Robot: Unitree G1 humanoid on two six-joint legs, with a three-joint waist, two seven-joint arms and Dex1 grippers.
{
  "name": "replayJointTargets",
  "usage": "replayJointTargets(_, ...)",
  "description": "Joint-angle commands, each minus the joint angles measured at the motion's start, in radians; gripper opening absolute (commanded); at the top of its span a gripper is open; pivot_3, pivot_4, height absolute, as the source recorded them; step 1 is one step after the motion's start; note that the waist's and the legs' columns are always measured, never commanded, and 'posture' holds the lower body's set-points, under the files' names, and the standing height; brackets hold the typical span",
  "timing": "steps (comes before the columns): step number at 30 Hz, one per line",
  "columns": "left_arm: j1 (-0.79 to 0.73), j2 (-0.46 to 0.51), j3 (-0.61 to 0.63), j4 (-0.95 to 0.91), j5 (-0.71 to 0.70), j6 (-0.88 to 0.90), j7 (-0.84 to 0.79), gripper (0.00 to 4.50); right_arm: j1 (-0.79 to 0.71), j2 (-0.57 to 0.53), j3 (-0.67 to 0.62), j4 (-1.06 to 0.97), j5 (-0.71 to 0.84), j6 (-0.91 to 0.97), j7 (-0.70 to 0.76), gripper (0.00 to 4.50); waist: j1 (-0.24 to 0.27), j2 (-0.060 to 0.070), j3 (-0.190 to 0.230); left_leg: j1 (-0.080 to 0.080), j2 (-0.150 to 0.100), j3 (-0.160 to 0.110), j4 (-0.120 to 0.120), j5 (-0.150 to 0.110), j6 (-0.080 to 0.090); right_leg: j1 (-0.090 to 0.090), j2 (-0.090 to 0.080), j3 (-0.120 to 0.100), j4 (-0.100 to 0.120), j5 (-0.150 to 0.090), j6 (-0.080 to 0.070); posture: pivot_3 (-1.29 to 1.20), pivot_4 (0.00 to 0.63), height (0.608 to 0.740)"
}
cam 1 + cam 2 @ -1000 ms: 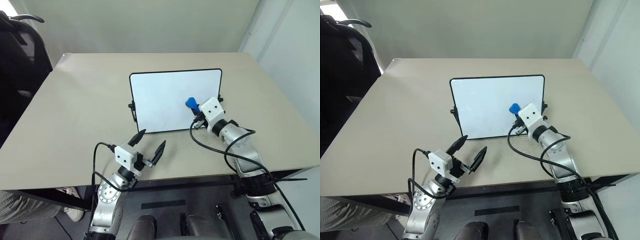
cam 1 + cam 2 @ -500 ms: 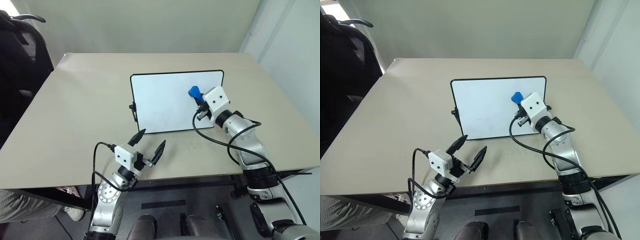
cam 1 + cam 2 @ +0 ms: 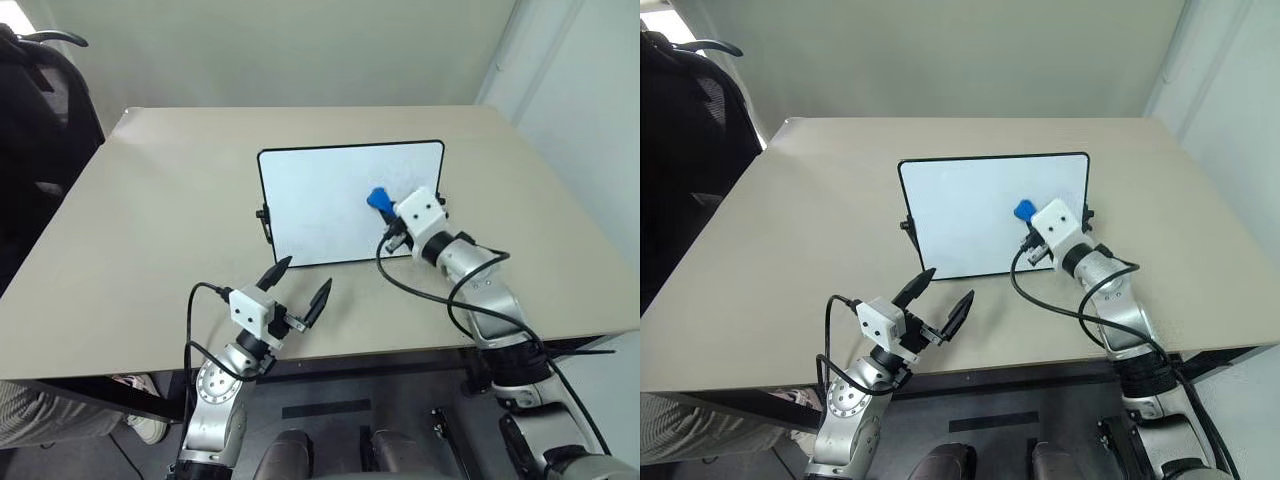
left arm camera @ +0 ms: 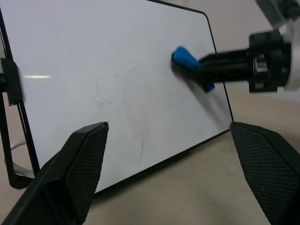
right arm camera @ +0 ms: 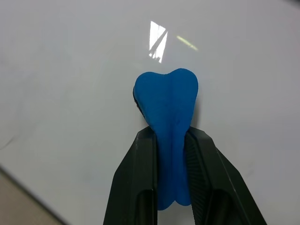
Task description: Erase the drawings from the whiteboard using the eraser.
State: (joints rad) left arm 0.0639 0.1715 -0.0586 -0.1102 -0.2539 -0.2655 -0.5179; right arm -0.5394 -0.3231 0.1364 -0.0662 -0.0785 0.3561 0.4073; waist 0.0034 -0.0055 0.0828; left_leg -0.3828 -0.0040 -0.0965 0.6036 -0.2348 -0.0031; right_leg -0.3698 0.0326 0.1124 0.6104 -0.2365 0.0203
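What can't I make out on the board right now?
- Board under the eraser: hidden by the eraser and the right claw.
- Red marks: none visible; faint grey smears in the left wrist view are too faint to read.
- Eraser-to-board contact: cannot tell.

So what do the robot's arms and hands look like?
Both arms are shiny silver metal with looping black cables. The left gripper and the right gripper each have a white boxy housing with small dark dots, and two black, pointed, textured fingers.
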Motion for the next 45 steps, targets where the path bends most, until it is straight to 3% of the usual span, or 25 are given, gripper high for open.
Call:
replayJointTargets(1,-0.012,-0.003,0.001,-0.010,-0.005,-0.016,-0.003,4.50,-0.019,0.005,-0.030,-0.039,0.009,-0.004,-0.021,0.48,0.001,0.000,0.000,0.000,0.000,0.000,0.000,0.000,0.000,0.000,0.000,0.000,0.000,0.000,0.000,0.00,0.150,0.740)
replayJointTargets(12,-0.014,0.001,0.002,-0.014,-0.004,-0.012,-0.002,4.50,0.081,0.033,0.032,-0.084,0.021,0.077,0.015,0.48,0.001,0.000,0.000,0.000,0.000,0.000,0.000,0.000,0.001,0.001,0.000,0.000,-0.001,-0.001,0.002,0.00,0.150,0.740)
replayJointTargets(25,-0.028,0.001,-0.002,-0.002,-0.006,-0.014,-0.009,4.50,0.061,-0.016,-0.030,-0.038,0.005,0.070,-0.034,0.48,0.001,0.000,0.000,0.000,0.000,0.000,0.000,0.000,-0.001,0.001,0.000,0.000,0.000,0.000,0.001,0.00,0.150,0.740)
replayJointTargets(34,-0.009,-0.004,-0.008,-0.026,-0.003,-0.014,-0.001,4.50,0.103,0.016,0.093,-0.068,-0.018,0.043,0.005,0.48,-0.004,0.000,0.000,0.000,0.000,0.000,0.000,0.001,0.001,0.002,0.000,0.000,0.000,-0.001,0.002,0.00,0.150,0.740)
replayJointTargets(45,0.004,-0.001,-0.001,-0.037,-0.002,-0.020,0.005,4.50,0.038,-0.010,0.031,-0.023,-0.016,0.033,-0.013,0.48,0.002,0.000,0.000,0.000,0.000,0.000,0.000,0.000,0.000,0.000,0.000,0.000,0.000,-0.001,0.001,0.00,0.150,0.740)
